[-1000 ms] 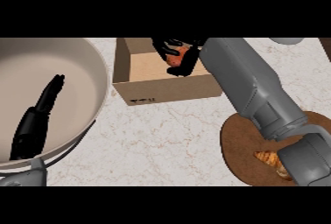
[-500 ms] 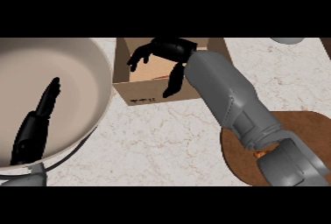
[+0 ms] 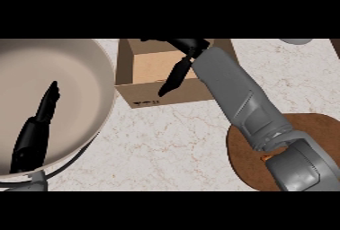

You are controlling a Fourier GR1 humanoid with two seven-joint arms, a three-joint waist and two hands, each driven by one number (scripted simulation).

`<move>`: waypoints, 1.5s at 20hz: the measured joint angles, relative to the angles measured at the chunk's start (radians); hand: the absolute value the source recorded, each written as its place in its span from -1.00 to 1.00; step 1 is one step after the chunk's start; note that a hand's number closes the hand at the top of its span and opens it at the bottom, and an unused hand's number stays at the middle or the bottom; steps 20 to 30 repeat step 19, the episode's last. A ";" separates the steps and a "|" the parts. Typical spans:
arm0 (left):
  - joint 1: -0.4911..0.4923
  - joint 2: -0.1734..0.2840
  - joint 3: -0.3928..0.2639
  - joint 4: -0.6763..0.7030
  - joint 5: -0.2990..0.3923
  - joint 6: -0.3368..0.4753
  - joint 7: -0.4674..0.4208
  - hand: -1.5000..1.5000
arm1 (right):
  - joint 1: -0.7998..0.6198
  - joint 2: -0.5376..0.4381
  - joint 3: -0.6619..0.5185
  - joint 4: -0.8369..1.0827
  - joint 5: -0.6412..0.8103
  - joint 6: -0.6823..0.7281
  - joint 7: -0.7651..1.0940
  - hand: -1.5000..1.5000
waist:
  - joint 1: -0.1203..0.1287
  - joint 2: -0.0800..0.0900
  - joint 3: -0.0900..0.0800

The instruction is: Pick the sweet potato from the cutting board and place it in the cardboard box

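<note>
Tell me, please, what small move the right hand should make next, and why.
Probably draw the right hand back from the cardboard box. Its fingers hang straight and hold nothing, and no sweet potato shows in the visible part of the box, so it likely lies hidden beneath the arm.

I see a countertop [image 3: 172,143] of pale, cream-white marble with thin brown veining, filling the view between near and far edges. At the left, a large round beige bowl [image 3: 100,81] stands on it. At the far right corner, a small grey rounded object [image 3: 295,40] shows partially. Lighting is even, with soft shadows.
</note>
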 measured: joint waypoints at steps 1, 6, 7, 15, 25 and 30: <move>0.000 0.001 -0.002 -0.002 0.003 0.001 0.000 0.00 | -0.008 -0.009 -0.024 0.005 -0.023 0.016 0.010 -1.00 | 0.002 0.003 0.000; 0.004 0.001 -0.017 -0.014 0.004 0.013 0.001 0.00 | -0.031 -0.083 -0.129 0.033 -0.125 0.071 0.071 -1.00 | 0.009 0.014 -0.001; 0.005 0.000 -0.019 -0.017 0.004 0.015 0.002 0.00 | -0.030 -0.101 -0.145 0.037 -0.140 0.071 0.079 -1.00 | 0.010 0.016 -0.001; 0.006 0.001 -0.044 -0.037 0.012 0.029 -0.013 0.00 | -0.033 -0.268 -0.225 0.060 -0.215 0.118 0.146 -1.00 | 0.032 0.041 -0.002; 0.003 0.002 -0.058 -0.045 0.016 0.033 -0.021 0.00 | -0.030 -0.331 -0.237 0.055 -0.226 0.152 0.155 -1.00 | 0.045 0.056 0.000; 0.003 0.002 -0.058 -0.045 0.016 0.033 -0.021 0.00 | -0.030 -0.331 -0.237 0.055 -0.226 0.152 0.155 -1.00 | 0.045 0.056 0.000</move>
